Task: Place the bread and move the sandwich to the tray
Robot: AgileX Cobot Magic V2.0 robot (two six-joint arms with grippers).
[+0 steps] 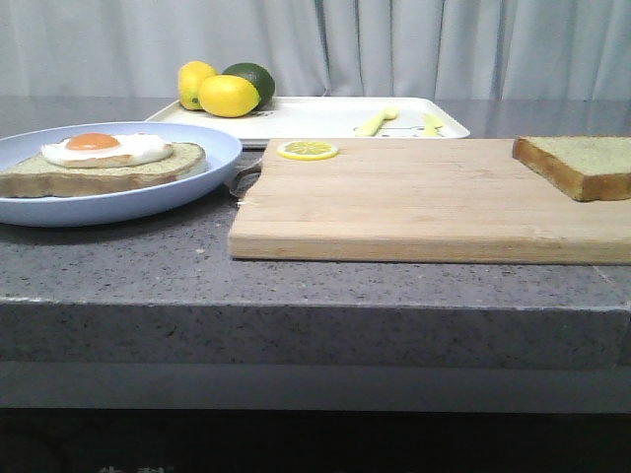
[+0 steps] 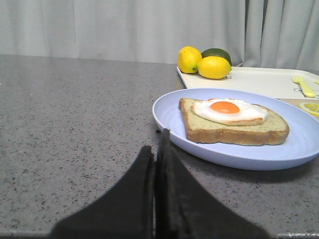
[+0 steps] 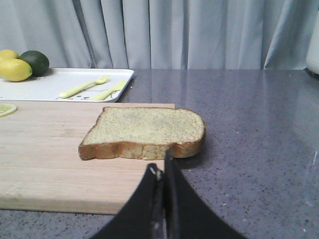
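The bread (image 1: 577, 165) lies on the right end of the wooden cutting board (image 1: 414, 207); in the right wrist view the bread (image 3: 147, 132) is just beyond my right gripper (image 3: 162, 167), which is shut and empty. The sandwich (image 1: 104, 163), a crusted slice with a fried egg, sits on the round pale-blue plate (image 1: 197, 187) at the left. In the left wrist view the sandwich (image 2: 232, 122) lies ahead of my left gripper (image 2: 157, 144), shut and empty, near the plate rim (image 2: 164, 119). The cream-white tray (image 1: 315, 118) is at the back. Neither gripper shows in the front view.
Two lemons (image 1: 222, 94) and a lime (image 1: 251, 79) sit at the tray's left end, with a yellow fork (image 1: 377, 120) and knife (image 1: 432, 122) on its right part. A thin lemon slice (image 1: 308, 150) lies on the board's far left corner. A curtain hangs behind.
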